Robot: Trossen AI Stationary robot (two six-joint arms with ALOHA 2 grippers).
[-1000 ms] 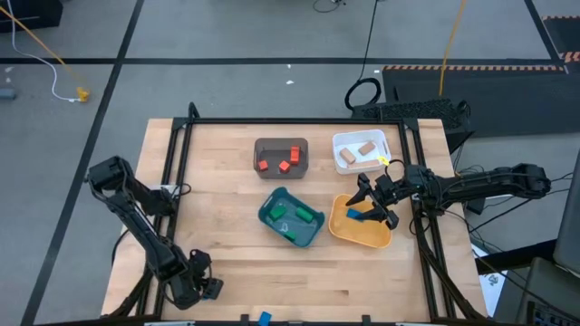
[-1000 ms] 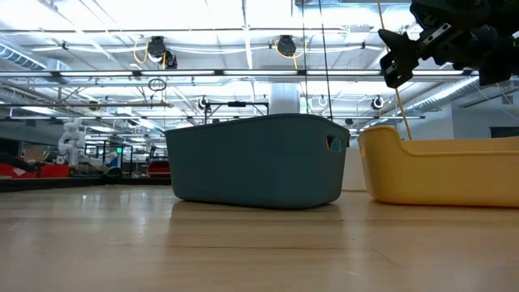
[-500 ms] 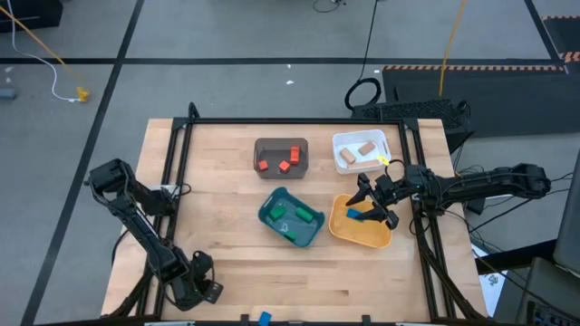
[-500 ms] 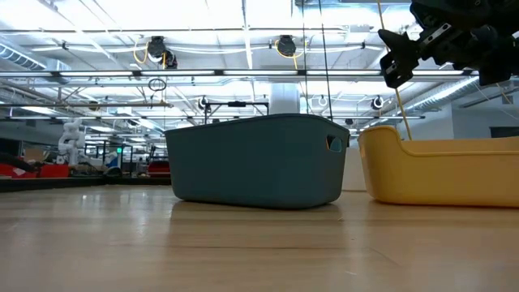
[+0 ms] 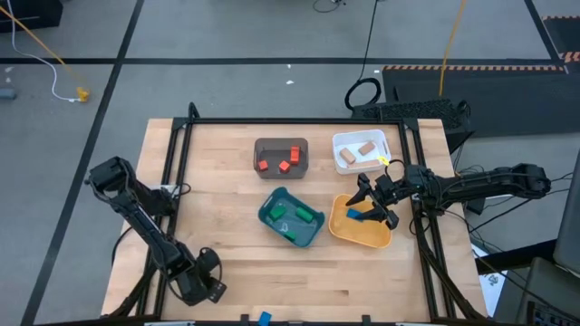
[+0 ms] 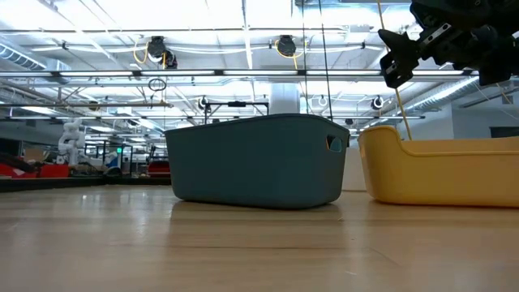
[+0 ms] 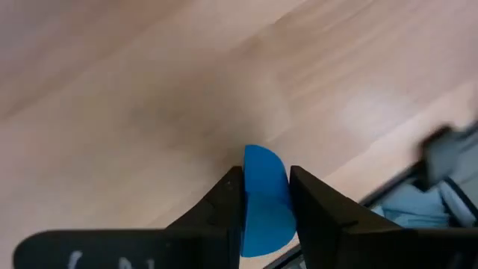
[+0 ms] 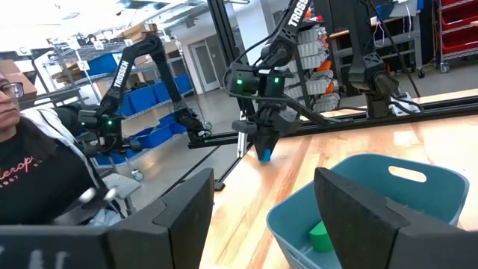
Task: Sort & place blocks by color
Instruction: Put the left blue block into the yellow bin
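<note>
My left gripper [image 5: 207,286] stands at the table's near left corner, shut on a small blue block [image 7: 263,173] with a rounded end. The right wrist view shows that block [image 8: 264,155] below the left gripper's fingers. My right gripper [image 5: 370,205] hovers open over the yellow tray [image 5: 373,237], where a blue block [image 5: 356,215] lies. Nothing is between its fingers. Red blocks [image 5: 283,163] lie in the brown tray [image 5: 281,143]. Green blocks [image 5: 304,215] lie in the teal tray [image 5: 272,210]. Plain wood blocks [image 5: 364,148] lie in the white tray [image 5: 344,140]. My left gripper pinches the blue block between its two fingers [image 7: 224,203] by two opposite flat sides [image 7: 261,213]. The fingers come from above, pointing down. The block's rounded end [image 7: 261,155] sticks out beyond the fingertips toward the table. I cannot tell whether that end touches the wood.
The four trays stand together from the table's middle to its right. Bare wood spreads over the left half and along the near edge [image 5: 272,285]. A small blue thing [image 5: 262,318] shows just beyond the near edge. A seated person [image 8: 33,172] is in the room beyond the table.
My left gripper has slid a little toward the table's right edge, staying close to the near edge. My right gripper has kept still over the yellow tray.
</note>
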